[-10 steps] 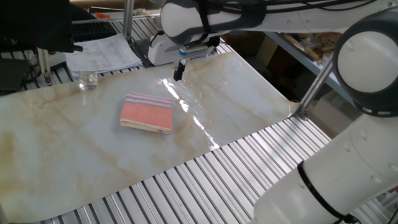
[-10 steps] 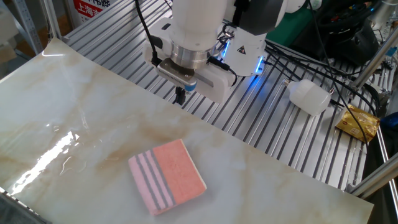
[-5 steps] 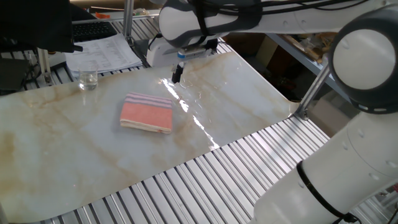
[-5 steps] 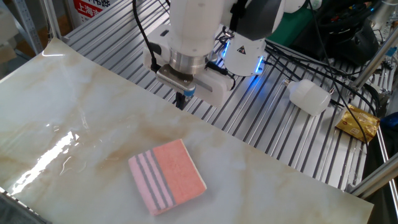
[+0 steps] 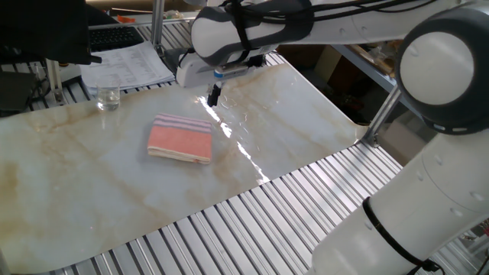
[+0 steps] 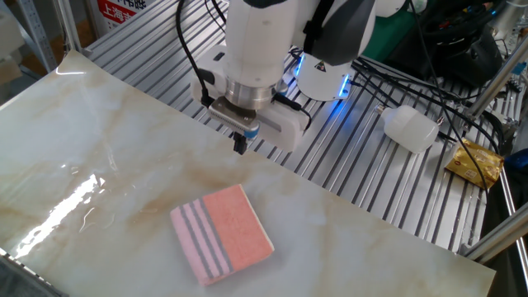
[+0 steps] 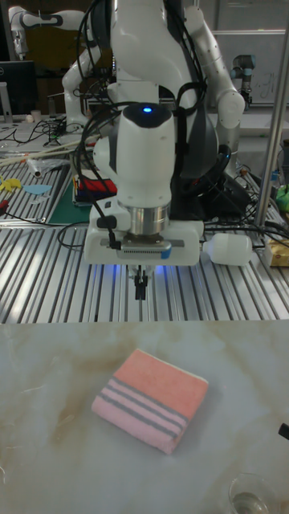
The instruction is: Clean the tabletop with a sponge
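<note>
A small clear glass (image 7: 250, 496) stands at the nearest corner of the tall fixed view, on the marble tabletop (image 6: 99, 190). Just beyond it, the sponge (image 7: 151, 399) lies flat in the middle of the slab, a salmon-pink folded pad. Its grey-and-white striped edge faces the near side in this view, and its long axis runs diagonally across the slab rather than square to the slab's edges. Farther back, the gripper (image 7: 140, 288) hangs point-down over the far edge of the tabletop, well apart from the sponge, its dark fingers pressed together with no gap showing and nothing held. Compared with a second ago, the gripper has shifted slightly toward the sponge; the sponge itself has not moved. Behind lies the ribbed metal slat surface (image 6: 346, 157), with a white plastic bottle (image 6: 410, 127) on it.
</note>
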### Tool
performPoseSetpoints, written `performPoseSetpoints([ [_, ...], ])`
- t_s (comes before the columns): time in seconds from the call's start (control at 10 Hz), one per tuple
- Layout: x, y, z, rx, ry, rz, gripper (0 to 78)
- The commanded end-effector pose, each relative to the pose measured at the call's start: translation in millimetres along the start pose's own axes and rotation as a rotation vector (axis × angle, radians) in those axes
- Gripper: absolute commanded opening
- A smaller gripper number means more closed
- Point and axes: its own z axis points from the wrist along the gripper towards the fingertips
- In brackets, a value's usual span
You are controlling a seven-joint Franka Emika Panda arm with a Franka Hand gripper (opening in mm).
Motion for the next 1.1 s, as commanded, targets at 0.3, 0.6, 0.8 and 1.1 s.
performPoseSetpoints([
  [0.3,-7.0,2.2,18.1,-0.008,-0.012,-0.003,0.0],
  [0.6,-14.3,2.2,34.5,-0.008,-0.03,-0.004,0.0],
  [0.8,-21.7,-1.3,39.2,-0.011,-0.029,-0.011,0.0],
  [1.1,-26.4,-3.2,45.9,-0.012,-0.033,-0.011,0.0],
])
